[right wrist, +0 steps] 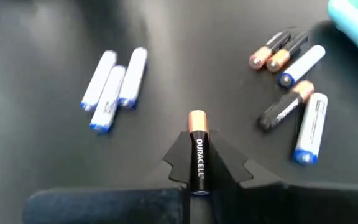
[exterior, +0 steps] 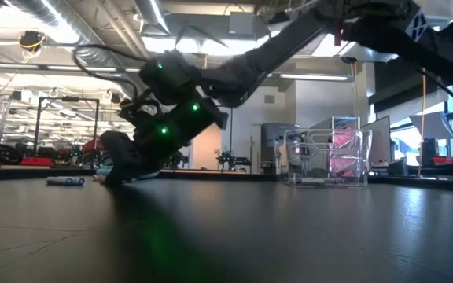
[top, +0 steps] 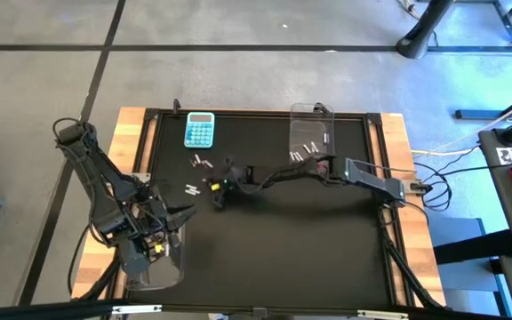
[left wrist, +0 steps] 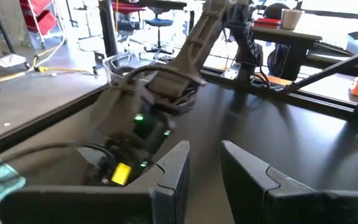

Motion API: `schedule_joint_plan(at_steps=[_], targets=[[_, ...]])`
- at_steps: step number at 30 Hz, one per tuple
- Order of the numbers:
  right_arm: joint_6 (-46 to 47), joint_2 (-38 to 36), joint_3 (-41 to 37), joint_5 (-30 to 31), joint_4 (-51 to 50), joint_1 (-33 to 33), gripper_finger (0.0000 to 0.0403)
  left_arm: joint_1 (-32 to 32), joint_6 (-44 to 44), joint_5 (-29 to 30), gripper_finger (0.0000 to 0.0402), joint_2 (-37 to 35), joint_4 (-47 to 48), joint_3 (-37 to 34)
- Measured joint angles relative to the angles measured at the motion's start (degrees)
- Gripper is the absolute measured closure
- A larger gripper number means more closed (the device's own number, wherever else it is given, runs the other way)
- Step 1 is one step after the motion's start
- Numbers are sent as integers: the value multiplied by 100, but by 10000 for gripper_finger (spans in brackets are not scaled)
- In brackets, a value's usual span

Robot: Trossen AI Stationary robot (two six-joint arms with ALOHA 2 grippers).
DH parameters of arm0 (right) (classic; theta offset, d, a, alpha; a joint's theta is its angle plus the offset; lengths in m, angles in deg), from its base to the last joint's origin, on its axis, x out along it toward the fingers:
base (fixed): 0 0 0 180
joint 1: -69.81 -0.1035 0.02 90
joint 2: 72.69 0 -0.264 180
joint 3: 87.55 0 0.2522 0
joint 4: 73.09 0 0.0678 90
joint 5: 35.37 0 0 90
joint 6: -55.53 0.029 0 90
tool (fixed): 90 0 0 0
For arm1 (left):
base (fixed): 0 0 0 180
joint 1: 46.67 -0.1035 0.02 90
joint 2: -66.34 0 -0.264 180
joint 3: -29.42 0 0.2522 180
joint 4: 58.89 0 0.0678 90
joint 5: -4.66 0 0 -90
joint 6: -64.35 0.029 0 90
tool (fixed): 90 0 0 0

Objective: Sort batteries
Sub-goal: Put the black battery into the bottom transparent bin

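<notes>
A black and copper battery [right wrist: 198, 155] is clamped between the jaws of the right gripper [right wrist: 199, 167], low over the black surface [top: 274, 240], between three white batteries [right wrist: 114, 81] and a mixed cluster [right wrist: 291, 93]. The left gripper [left wrist: 204, 180] is held near the clear bin [top: 154, 267], jaws apart.

Ceiling lights [exterior: 152, 23] are glaring at eleven o'clock in the low view, reflecting off the dark table [exterior: 305, 236]; the right arm [left wrist: 160, 93] is blurring in the left wrist view.
</notes>
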Motion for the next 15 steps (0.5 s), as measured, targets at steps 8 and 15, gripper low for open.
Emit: schedule_joint_plan(at_steps=[8,15], targets=[[-653,-699,-68,916,-1370,-921,375,4,-216,-28,320,174,3,0],[-1011,-1408,-61,2526,-3549,-1518,375,126,-371,-63,320,382,6,0]])
